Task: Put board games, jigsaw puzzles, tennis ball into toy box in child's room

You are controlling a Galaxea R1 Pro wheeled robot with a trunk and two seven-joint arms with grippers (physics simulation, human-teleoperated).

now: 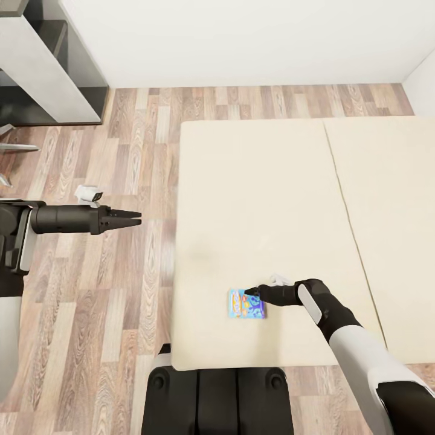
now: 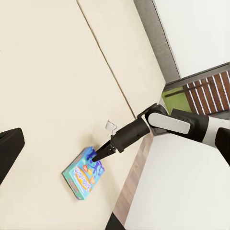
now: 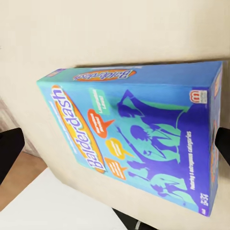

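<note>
A blue board game (image 1: 246, 304) reading Balderdash lies flat on the beige bed (image 1: 260, 199), near its front left corner. My right gripper (image 1: 251, 292) is open just above the box's far right edge. In the right wrist view the box (image 3: 139, 139) lies between the two dark fingers (image 3: 10, 148). From the left wrist view I see the same box (image 2: 84, 175) on the mattress (image 2: 48, 72), with the right gripper (image 2: 99, 155) tipped down at its corner. My left gripper (image 1: 139, 218) hangs open over the wood floor, left of the bed, holding nothing.
A dark cabinet with white sides (image 1: 54, 66) stands at the back left by the white wall. Wood-plank floor (image 1: 121, 302) runs between it and the bed. My base (image 1: 211, 399) sits against the bed's front edge. A low grey headboard (image 2: 153, 38) borders the mattress.
</note>
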